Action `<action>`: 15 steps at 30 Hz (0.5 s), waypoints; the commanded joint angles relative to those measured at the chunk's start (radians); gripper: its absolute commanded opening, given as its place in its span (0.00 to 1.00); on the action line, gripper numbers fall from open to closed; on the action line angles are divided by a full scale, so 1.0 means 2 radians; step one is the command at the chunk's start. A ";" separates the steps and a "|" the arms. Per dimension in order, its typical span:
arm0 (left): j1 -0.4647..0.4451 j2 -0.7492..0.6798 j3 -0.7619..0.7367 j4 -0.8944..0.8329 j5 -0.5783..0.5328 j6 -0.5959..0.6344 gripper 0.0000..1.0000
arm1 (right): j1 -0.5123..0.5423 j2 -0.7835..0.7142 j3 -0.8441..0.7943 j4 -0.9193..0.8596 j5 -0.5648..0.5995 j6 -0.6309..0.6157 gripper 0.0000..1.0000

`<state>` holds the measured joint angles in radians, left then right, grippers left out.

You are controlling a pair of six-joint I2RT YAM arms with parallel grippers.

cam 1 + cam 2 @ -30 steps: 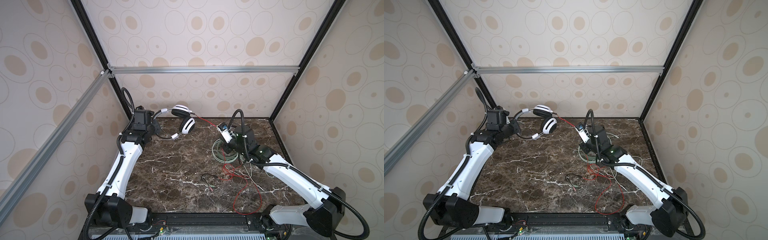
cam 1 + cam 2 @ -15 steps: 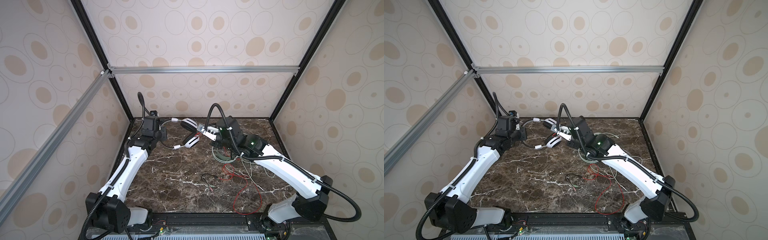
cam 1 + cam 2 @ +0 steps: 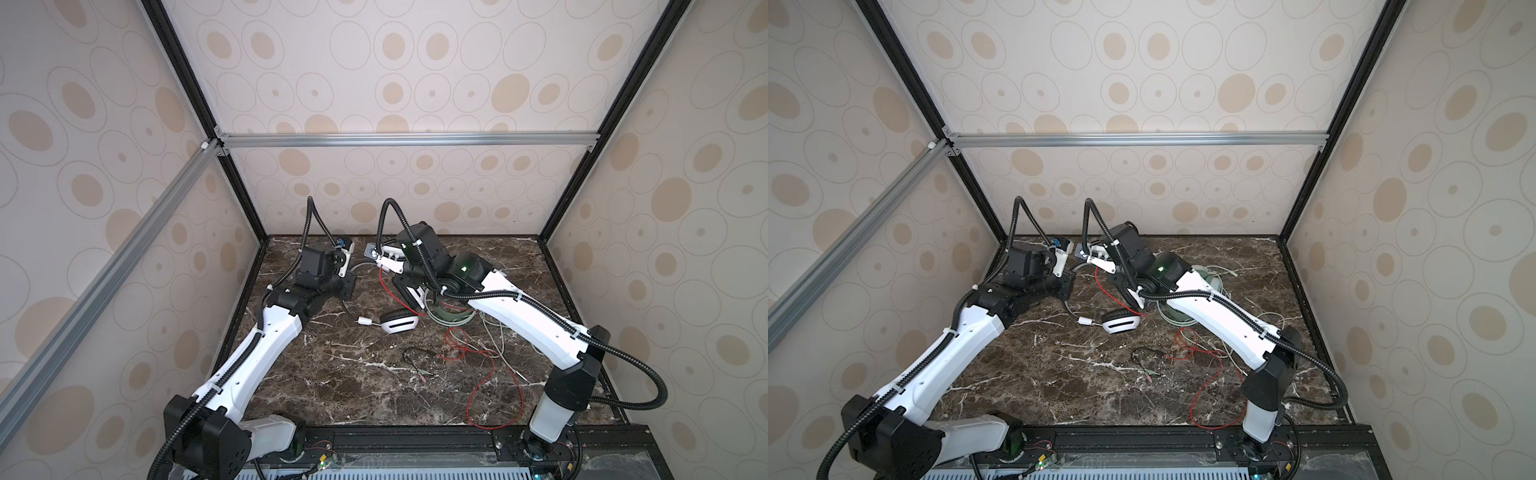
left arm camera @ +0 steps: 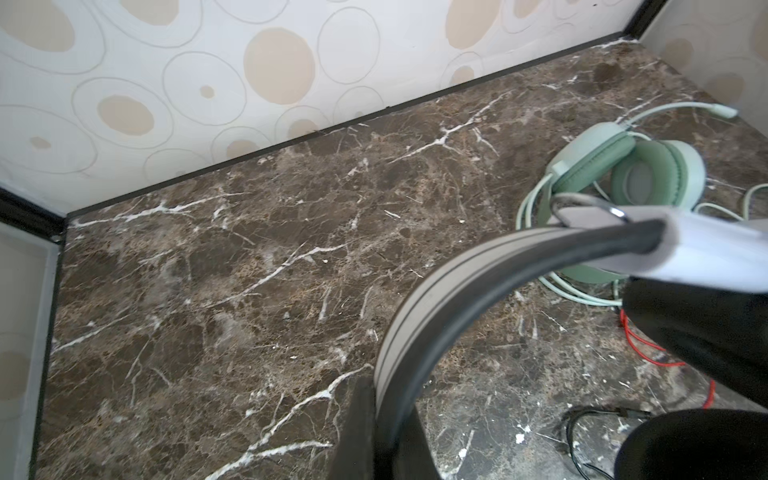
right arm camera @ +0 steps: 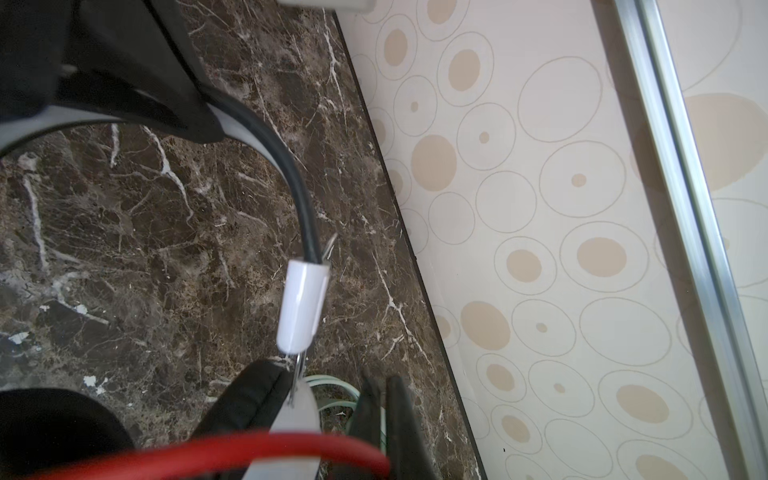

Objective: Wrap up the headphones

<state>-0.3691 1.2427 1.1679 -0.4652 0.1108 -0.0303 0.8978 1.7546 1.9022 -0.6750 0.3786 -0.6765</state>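
Left claw (image 4: pixel 380 419) clenched on white headset's (image 3: pixel 400 322) band (image 4: pixel 436 299); right claw (image 5: pixel 313 409) pinching its red cable (image 5: pixel 249 453). Cable sprawls loose over worktop (image 3: pixel 332 395); green headset (image 4: pixel 631 174) lies apart. Wrapping judged barely begun.

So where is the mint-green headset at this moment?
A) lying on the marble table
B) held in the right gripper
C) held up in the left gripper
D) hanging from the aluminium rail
A: in the left wrist view the mint-green headset lies on the marble table, with nothing gripping it.
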 commanded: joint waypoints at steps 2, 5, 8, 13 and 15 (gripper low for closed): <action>-0.012 -0.029 0.000 0.024 0.062 0.015 0.00 | 0.004 0.011 0.018 -0.015 0.011 0.008 0.03; -0.014 -0.038 -0.007 0.025 0.080 0.013 0.00 | 0.004 0.016 0.020 -0.014 0.010 0.007 0.07; -0.014 -0.044 -0.012 0.024 0.092 0.012 0.00 | 0.004 0.023 0.022 -0.010 0.015 0.005 0.09; -0.015 -0.051 -0.013 0.022 0.103 0.009 0.00 | 0.002 0.036 0.035 -0.015 0.015 0.006 0.19; -0.015 -0.052 -0.013 0.022 0.105 0.009 0.00 | -0.001 0.038 0.038 -0.018 0.015 0.011 0.19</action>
<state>-0.3931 1.1740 1.1217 -0.4652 0.2611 -0.0093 0.8974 1.8156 1.9438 -0.6914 0.4007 -0.6601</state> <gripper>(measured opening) 0.065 0.193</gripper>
